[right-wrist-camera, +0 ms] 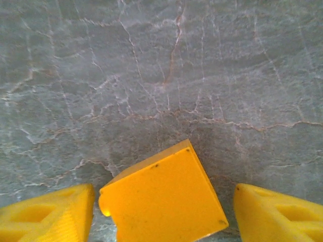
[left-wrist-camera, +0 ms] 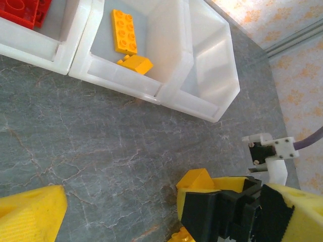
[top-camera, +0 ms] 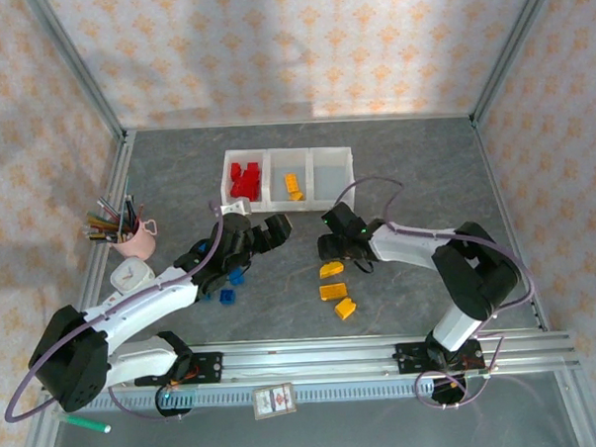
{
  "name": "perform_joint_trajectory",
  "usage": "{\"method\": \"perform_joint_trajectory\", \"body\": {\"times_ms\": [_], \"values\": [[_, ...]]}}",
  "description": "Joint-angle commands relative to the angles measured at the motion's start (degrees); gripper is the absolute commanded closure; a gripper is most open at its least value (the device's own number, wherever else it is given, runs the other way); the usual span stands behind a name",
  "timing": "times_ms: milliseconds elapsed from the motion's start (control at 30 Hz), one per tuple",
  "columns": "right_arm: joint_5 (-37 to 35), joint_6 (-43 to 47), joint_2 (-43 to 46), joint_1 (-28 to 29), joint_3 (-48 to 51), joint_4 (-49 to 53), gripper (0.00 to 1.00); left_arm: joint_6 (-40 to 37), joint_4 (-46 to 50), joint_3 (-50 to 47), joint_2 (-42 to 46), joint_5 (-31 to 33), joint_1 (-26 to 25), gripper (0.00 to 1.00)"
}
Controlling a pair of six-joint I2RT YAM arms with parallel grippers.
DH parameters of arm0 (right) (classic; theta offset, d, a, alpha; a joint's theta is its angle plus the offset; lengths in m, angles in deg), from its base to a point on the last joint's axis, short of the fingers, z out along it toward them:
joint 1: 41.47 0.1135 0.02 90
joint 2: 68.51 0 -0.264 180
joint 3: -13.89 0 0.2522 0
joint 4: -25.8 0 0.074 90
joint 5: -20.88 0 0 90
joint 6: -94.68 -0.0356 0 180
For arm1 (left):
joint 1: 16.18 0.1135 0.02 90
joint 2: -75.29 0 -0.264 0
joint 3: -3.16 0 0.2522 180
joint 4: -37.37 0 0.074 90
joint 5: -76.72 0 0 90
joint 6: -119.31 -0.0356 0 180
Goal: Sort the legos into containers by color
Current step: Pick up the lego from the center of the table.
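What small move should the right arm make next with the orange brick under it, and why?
Probably close the right gripper on the orange brick. In the right wrist view the brick lies on the table between the open fingers, with a gap showing at one finger, so it is not yet gripped.

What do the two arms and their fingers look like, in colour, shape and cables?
The left arm and the right arm both have white tube-like segments joined by bulky black joints. A thin purple cable loops along each arm. A small green light glows near the right wrist. The fingers are bright yellow wedges with a fine ribbed surface.
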Motion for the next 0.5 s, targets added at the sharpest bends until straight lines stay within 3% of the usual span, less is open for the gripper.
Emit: {"method": "perform_joint_trajectory", "body": {"times_ms": [0, 167, 467], "values": [[-5.01, -0.17, -1.89, 0.29, -2.31, -0.26, 0.30, 0.49, -0.88, 0.09, -0.30, 1.84, -0.50, 0.01], [-8.13, 0.30, -4.24, 0.29, -4.04, 1.11, 0.37, 0.33, -0.52, 0.02, -0.10, 2.19, -0.51, 0.01], [-6.56, 0.88, -4.29, 0.29, -4.90, 1.63, 0.57, -0.11, 0.03, 0.76, -0.56, 2.71, -0.46, 0.01]]}}
